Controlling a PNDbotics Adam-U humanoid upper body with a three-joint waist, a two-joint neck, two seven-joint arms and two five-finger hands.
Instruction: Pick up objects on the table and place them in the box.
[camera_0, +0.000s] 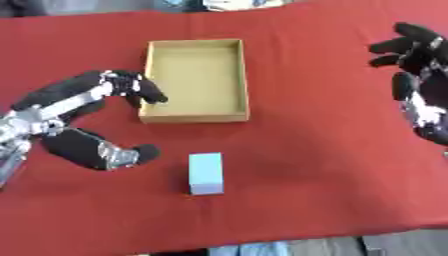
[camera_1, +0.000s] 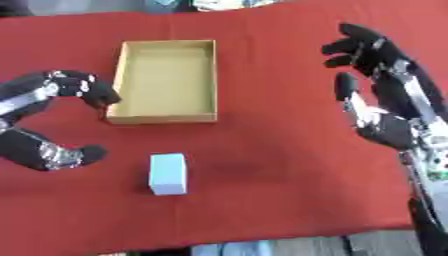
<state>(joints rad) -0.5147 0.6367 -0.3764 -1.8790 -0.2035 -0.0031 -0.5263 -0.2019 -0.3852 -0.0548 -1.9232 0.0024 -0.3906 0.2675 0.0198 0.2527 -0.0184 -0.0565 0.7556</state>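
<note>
Nearest me, the pale blue block (camera_0: 206, 173) stands on the red table (camera_0: 306, 190), its sides all about equal. My left hand (camera_0: 74, 122) hovers just to its left, fingers and thumb spread in a wide curve around nothing, the thumb tip near the block's upper corner. That hand is clearly the closer one, so I judge the grab falls to it, moving rightward. Beyond lies the open cardboard box (camera_0: 196, 116), holding nothing. My right hand (camera_1: 385, 100) waits open, well apart at the right.

Paired head views, down onto table (camera_0: 306, 165)
</note>
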